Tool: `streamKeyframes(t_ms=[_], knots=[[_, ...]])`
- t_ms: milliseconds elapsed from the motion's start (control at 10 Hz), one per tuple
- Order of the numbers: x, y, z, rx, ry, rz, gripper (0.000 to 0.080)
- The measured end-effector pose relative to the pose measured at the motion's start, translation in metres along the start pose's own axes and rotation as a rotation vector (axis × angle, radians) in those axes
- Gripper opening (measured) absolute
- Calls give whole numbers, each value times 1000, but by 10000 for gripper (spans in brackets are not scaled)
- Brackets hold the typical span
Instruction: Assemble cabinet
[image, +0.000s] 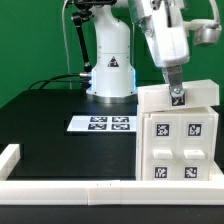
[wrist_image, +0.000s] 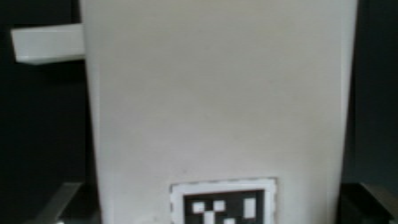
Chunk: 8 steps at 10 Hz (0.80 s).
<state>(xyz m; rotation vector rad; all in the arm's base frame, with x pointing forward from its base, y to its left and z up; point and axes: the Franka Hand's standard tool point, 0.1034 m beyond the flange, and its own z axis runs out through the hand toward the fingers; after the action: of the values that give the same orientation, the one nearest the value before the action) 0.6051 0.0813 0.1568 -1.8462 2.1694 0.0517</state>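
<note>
My jaws (image: 176, 92) hang right at the top of the cabinet (image: 178, 135), fingertips down either side of the white block on top of it beside a small tag (image: 178, 98) that sits there. From the exterior view I cannot tell how wide I am spread, nor whether I truly grip anything; the fingertips meet the white top and blur into it.

The wrist view fills up with 1 tall white panel (wrist_image: 214, 110) running straight away from me. 1 black-and-white tag (wrist_image: 226, 205) sits at its near end, close between my fingers (wrist_image: 57, 205), which show only as dark shapes at either side of the panel. They seem to flank it, but contact is not clear. A small white tab (wrist_image: 48, 44) sticks out sideways from the panel's far end.

Below me the cabinet stands upright on the black tabletop (image: 50, 115), its front carrying 4 flat tags (image: 160, 129) in 2 rows. The marker board (image: 100, 123) lies flat well away from me, toward my own base (image: 110, 70). A low white rail (image: 60, 185) edges the tabletop, running on past the cabinet's foot.
</note>
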Motion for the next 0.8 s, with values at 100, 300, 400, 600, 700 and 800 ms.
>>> streamKeyframes(t_ms=[100,300,400,600,700,800], knots=[[0,0,0,0,0,70,556],[0,0,0,-3,-6,221,556],[1,-1,0,-3,-13,245,556],[-1,-4,0,9,-14,260,556],[-1,-3,0,9,-14,245,556],[-2,-3,-1,10,-16,237,619]])
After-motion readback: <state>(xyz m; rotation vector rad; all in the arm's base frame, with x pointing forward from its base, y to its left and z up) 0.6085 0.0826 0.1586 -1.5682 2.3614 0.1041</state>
